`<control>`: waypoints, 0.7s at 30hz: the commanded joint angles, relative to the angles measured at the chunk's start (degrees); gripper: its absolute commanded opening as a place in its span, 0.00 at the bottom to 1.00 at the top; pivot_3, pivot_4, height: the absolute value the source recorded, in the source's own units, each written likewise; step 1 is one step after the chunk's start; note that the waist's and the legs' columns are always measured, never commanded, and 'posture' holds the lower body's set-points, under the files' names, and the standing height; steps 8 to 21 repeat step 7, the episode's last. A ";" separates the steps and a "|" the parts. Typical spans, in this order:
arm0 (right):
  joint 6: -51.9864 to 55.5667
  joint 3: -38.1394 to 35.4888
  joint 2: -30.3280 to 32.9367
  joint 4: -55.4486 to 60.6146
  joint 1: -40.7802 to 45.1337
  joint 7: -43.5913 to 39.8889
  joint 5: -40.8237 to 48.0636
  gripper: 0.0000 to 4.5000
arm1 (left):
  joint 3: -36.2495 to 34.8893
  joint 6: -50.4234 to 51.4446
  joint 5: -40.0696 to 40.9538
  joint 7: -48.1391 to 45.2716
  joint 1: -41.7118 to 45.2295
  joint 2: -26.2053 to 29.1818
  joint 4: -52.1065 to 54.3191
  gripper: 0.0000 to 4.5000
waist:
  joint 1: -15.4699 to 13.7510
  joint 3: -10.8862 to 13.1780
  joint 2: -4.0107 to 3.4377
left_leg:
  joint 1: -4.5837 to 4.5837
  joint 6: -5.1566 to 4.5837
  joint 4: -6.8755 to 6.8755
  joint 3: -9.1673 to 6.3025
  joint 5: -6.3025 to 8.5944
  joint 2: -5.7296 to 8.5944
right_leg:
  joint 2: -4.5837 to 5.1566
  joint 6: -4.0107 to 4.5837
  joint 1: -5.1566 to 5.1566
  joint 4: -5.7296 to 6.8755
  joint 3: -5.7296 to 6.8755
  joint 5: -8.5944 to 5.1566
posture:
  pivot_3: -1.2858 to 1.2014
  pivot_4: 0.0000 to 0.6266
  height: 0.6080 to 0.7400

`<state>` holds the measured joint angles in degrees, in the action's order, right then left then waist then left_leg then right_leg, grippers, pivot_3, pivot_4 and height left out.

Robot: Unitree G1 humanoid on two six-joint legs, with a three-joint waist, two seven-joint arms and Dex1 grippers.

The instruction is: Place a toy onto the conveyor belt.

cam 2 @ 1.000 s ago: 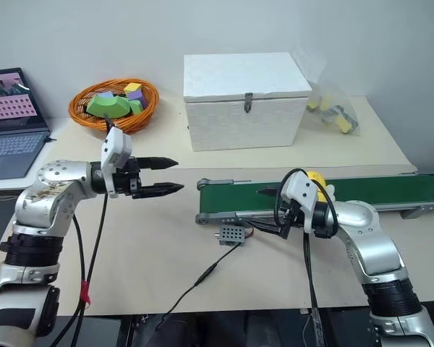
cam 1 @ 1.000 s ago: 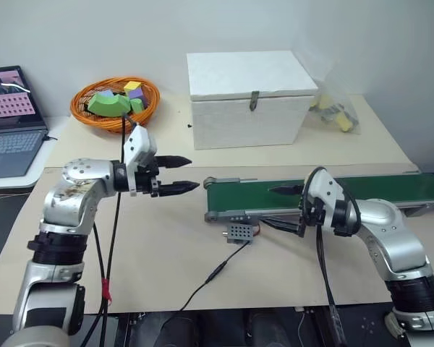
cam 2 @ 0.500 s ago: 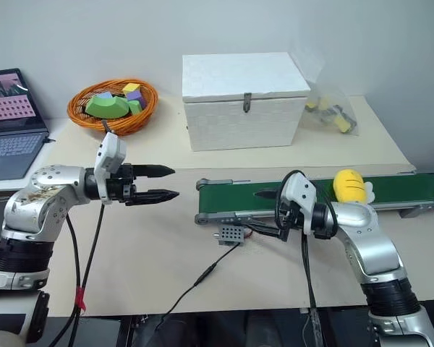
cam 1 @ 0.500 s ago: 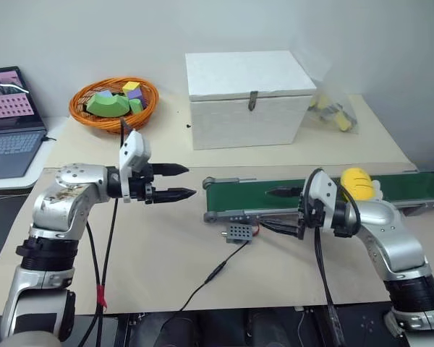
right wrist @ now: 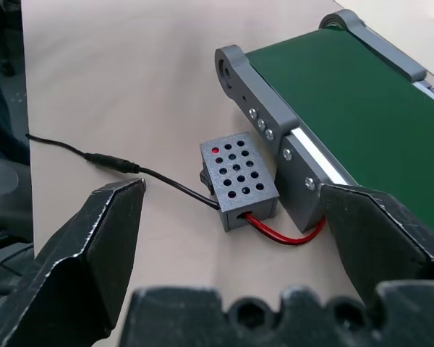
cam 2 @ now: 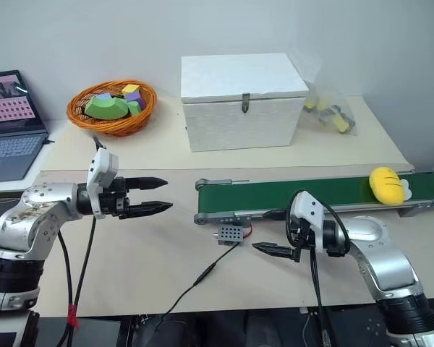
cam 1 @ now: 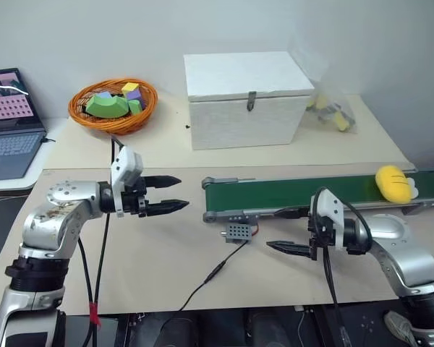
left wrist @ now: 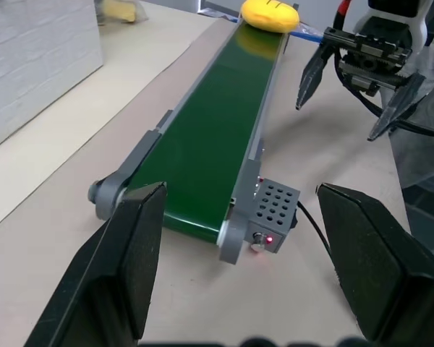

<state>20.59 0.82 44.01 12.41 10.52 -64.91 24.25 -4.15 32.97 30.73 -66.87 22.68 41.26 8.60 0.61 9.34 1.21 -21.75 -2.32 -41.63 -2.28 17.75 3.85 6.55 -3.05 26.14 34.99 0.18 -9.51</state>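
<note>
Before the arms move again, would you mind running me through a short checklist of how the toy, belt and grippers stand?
1. Toy lies on the conveyor belt, near its right end: ok.
2. Toy is free of both grippers: ok.
3. Right gripper is open, empty and in front of the belt, off its frame: ok.
4. Left gripper is open, empty and left of the belt's roller end: ok.
5. Control box shows a red light, with its cable lying on the table between the arms: ok.
6. Belt is running: cannot tell.
</note>
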 commanded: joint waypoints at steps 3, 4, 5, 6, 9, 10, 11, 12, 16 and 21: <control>0.34 -1.43 0.49 1.14 1.27 -0.45 1.66 1.00 | -1.06 0.05 1.52 0.86 -0.31 0.75 2.99 0.78 | -0.04 0.00 0.00 | 0.02 0.00 0.00 0.03 0.00 0.01 | 0.00 0.00 -0.01 0.00 -0.04 0.00 | 0.52 0.24 1.00; 0.43 -1.10 0.57 1.05 1.60 -0.72 1.69 1.00 | -0.87 0.18 1.71 1.12 -0.37 0.48 3.17 0.78 | -0.05 0.00 0.00 | 0.03 -0.01 0.00 0.05 0.01 0.01 | 0.01 0.00 -0.01 0.00 -0.06 0.00 | 0.52 0.24 1.00; 0.53 -0.82 0.62 1.20 1.78 -1.05 1.84 1.00 | -0.67 0.13 1.77 1.46 -0.45 0.14 3.28 0.78 | -0.05 0.00 0.00 | 0.03 -0.01 0.00 0.06 0.01 0.01 | 0.00 0.00 -0.01 0.00 -0.07 0.00 | 0.52 0.24 1.00; 0.68 -0.66 0.63 1.41 1.88 -1.35 2.07 1.00 | -0.45 0.05 1.81 1.76 -0.55 -0.12 3.37 0.78 | -0.06 0.00 0.00 | 0.04 -0.01 0.00 0.07 0.01 0.00 | 0.00 0.00 0.00 0.00 -0.08 0.00 | 0.52 0.24 1.00; 0.83 -0.55 0.58 1.52 1.97 -1.56 2.23 1.00 | -0.28 -0.13 1.84 1.98 -0.72 -0.35 3.49 0.78 | -0.06 0.00 0.00 | 0.04 -0.01 0.00 0.07 0.01 0.00 | 0.00 0.00 0.00 0.00 -0.08 0.00 | 0.52 0.24 1.00; 0.83 -0.55 0.58 1.52 1.97 -1.56 2.23 1.00 | -0.28 -0.13 1.84 1.98 -0.72 -0.35 3.49 0.78 | -0.06 0.00 0.00 | 0.04 -0.01 0.00 0.07 0.01 0.00 | 0.00 0.00 0.00 0.00 -0.08 0.00 | 0.52 0.24 1.00; 0.83 -0.55 0.58 1.52 1.97 -1.56 2.23 1.00 | -0.28 -0.13 1.84 1.98 -0.72 -0.35 3.49 0.78 | -0.06 0.00 0.00 | 0.04 -0.01 0.00 0.07 0.01 0.00 | 0.00 0.00 0.00 0.00 -0.08 0.00 | 0.52 0.24 1.00; 0.83 -0.55 0.58 1.52 1.97 -1.56 2.23 1.00 | -0.28 -0.13 1.84 1.98 -0.72 -0.35 3.49 0.78 | -0.06 0.00 0.00 | 0.04 -0.01 0.00 0.07 0.01 0.00 | 0.00 0.00 0.00 0.00 -0.08 0.00 | 0.52 0.24 1.00; 0.83 -0.55 0.58 1.52 1.97 -1.56 2.23 1.00 | -0.28 -0.13 1.84 1.98 -0.72 -0.35 3.49 0.78 | -0.06 0.00 0.00 | 0.04 -0.01 0.00 0.07 0.01 0.00 | 0.00 0.00 0.00 0.00 -0.08 0.00 | 0.52 0.24 1.00; 0.83 -0.55 0.58 1.52 1.97 -1.56 2.23 1.00 | -0.28 -0.13 1.84 1.98 -0.72 -0.35 3.49 0.78 | -0.06 0.00 0.00 | 0.04 -0.01 0.00 0.07 0.01 0.00 | 0.00 0.00 0.00 0.00 -0.08 0.00 | 0.52 0.24 1.00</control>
